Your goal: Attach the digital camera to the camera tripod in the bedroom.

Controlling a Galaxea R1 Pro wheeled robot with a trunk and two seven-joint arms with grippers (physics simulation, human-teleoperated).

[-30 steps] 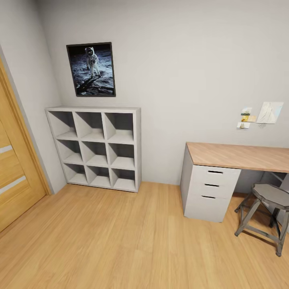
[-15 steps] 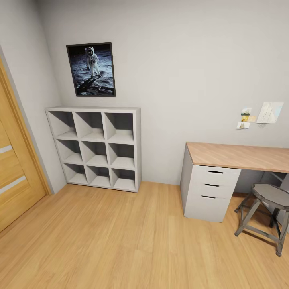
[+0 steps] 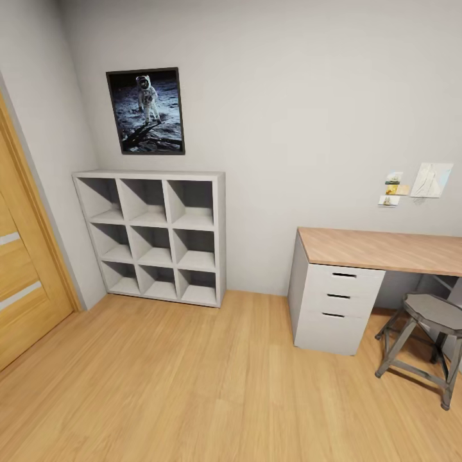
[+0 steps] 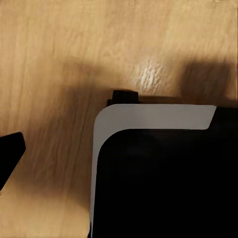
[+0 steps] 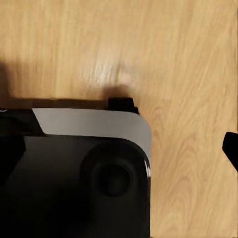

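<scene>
Since the head's aimed at a cube shelf (image 3: 153, 236), desk (image 3: 378, 249) and grey stool (image 3: 427, 339), it's probably scouting; camera and tripod aren't here; both wrist cams point down at the wood floor (image 4: 64, 59), so can't tell either gripper's opening or load.

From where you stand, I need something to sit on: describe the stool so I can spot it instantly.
Find the wood-topped desk against the white wall, with its white drawer unit. The stool stands on the wooden floor right of those drawers, beneath the desk's edge. It alone is grey metal, with an octagonal seat and braced splayed legs.
</scene>
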